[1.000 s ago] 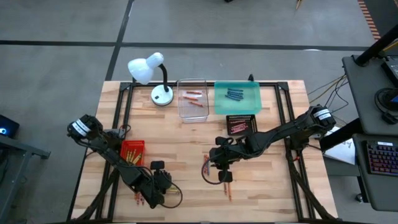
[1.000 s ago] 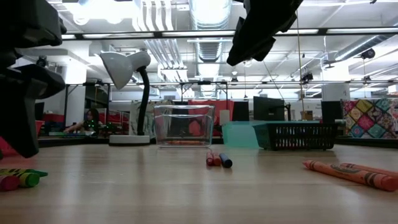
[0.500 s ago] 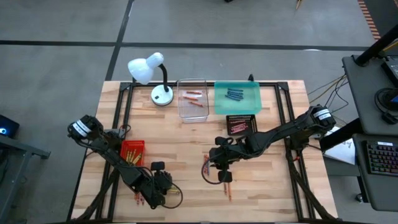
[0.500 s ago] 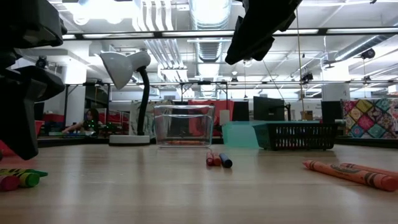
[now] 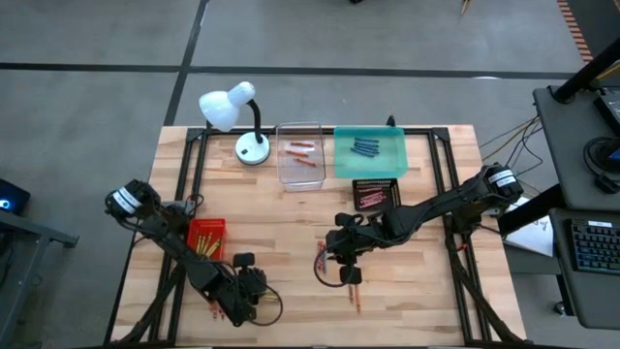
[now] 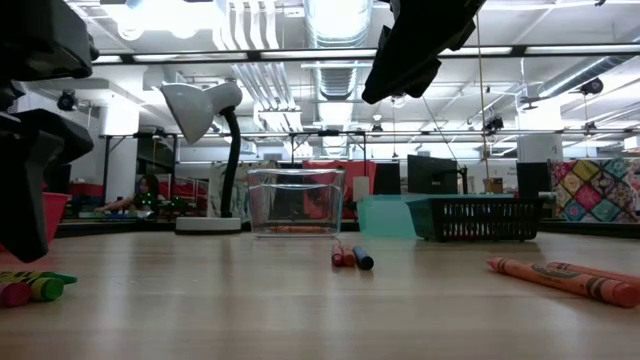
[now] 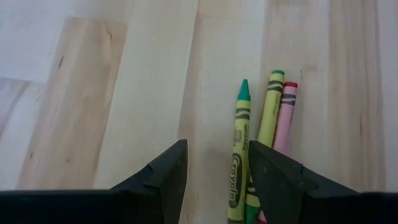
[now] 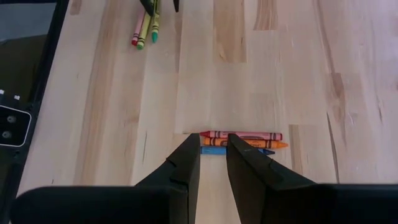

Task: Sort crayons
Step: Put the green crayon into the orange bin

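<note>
The wooden table point(image 5: 291, 223) is spanned by both dark arms, with a white desk lamp point(image 5: 232, 111) standing at its far edge beside a clear tray point(image 5: 300, 179), a teal tray point(image 5: 370, 167) and a black mesh tray point(image 5: 376, 194); a red tray point(image 5: 205, 237) is set near the left side. Orange crayons point(image 5: 302, 155) are seen in the clear tray, blue ones in the teal tray and yellow ones in the red tray. The left gripper point(image 7: 214, 177) is held low at the near left part of the table, its jaws parted and empty, just beside a trio of loose crayons point(image 7: 261, 155), green-tipped, yellow-green and pink, lying side by side on the wood. The right gripper point(image 8: 213, 168) is hung above the table's middle, its jaws slightly parted with nothing between them, over a red, an orange and a blue crayon point(image 8: 239, 142) laid together. Two more orange-red crayons point(image 6: 565, 278) are lying near the front edge.
</note>
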Motion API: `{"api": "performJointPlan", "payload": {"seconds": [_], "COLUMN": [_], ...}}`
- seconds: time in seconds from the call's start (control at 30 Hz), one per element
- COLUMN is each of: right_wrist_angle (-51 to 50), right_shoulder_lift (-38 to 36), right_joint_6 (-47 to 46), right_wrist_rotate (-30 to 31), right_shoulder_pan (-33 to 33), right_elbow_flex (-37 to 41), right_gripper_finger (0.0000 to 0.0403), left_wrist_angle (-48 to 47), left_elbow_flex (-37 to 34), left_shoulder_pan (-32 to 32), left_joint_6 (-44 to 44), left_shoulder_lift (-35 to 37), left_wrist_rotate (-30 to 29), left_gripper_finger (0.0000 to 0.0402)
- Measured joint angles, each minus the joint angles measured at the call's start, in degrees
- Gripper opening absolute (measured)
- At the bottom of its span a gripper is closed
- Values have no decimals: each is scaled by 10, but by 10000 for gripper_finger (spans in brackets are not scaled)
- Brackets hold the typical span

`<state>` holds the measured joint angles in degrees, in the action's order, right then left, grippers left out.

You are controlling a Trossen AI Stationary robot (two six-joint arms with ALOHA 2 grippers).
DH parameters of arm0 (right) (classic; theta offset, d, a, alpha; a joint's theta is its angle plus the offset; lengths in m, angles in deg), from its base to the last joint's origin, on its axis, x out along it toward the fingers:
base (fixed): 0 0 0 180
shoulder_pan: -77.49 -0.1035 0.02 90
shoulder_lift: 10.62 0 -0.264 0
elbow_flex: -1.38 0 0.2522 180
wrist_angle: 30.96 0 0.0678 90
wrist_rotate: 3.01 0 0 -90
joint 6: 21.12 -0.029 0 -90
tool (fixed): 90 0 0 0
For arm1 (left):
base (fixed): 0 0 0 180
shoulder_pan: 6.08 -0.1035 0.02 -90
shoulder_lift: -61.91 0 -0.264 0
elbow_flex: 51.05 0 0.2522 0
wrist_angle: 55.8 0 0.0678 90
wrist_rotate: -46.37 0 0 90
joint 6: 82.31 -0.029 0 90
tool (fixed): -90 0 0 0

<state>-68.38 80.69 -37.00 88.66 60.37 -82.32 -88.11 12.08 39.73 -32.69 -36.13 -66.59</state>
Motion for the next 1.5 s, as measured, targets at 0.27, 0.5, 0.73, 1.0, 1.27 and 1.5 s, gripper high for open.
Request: {"api": "performJointPlan", "payload": {"seconds": [0.27,0.5,0.73,1.0,1.27,1.5], "right_wrist_angle": [0,2,4,6,30,32], "right_shoulder_lift": [0,0,0,0,0,0], "right_joint_6": [0,0,0,0,6,19], "right_wrist_rotate": [0,0,0,44,46,46], "right_shoulder_pan": [0,0,0,0,0,0], "right_elbow_flex": [0,0,0,0,0,0], "right_gripper_finger": [68,68,68,68,68,68], "left_wrist_angle": [0,5,3,-9,-15,-90], "left_elbow_flex": [-4,-4,-3,-9,-19,-15], "left_shoulder_pan": [5,6,5,5,5,-4], "left_joint_6": [9,6,5,-20,-15,-26], "left_shoulder_lift": [-2,-22,-26,-26,-18,41], "left_wrist_rotate": [-1,-12,-28,-41,-63,-74], "left_gripper_finger": [153,153,151,73,10,2]}}
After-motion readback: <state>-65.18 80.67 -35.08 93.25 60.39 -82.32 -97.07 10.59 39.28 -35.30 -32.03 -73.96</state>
